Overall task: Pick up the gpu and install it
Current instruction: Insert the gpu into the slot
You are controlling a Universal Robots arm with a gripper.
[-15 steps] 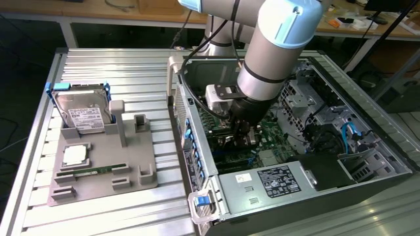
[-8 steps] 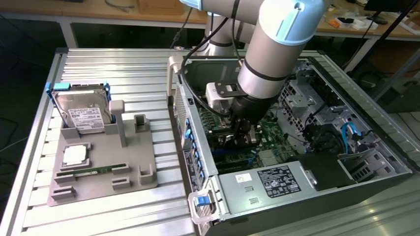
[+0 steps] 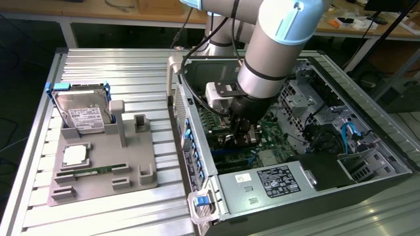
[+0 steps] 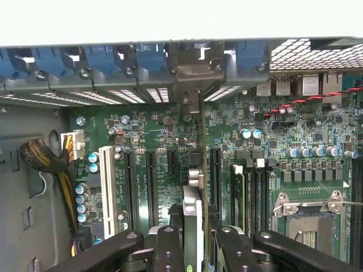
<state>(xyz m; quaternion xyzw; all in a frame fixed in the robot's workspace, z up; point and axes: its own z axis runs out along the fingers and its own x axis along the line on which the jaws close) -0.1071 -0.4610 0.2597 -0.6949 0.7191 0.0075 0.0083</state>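
Note:
In the wrist view the gpu (image 4: 193, 211) stands edge-on between my two black fingers (image 4: 168, 245), a thin dark card with a silvery edge strip. My gripper (image 4: 195, 249) is shut on it. The card runs over the green motherboard (image 4: 147, 133) between two long black expansion slots (image 4: 214, 170), and its far end reaches the dark bracket (image 4: 190, 71) at the case's rear slot openings. Whether its lower edge sits in a slot is hidden. In the exterior view my gripper (image 3: 241, 132) is deep inside the open computer case (image 3: 196, 162), low over the board.
On the exterior view's left, a grey holder tray (image 3: 135, 169) carries the silver hard drive in its blue frame (image 3: 82, 112), a processor chip (image 3: 76, 155) and a green memory stick (image 3: 92, 171). Blue slot latches (image 4: 150, 56), cables (image 4: 42, 158) and drive cages (image 3: 308, 98) crowd the case.

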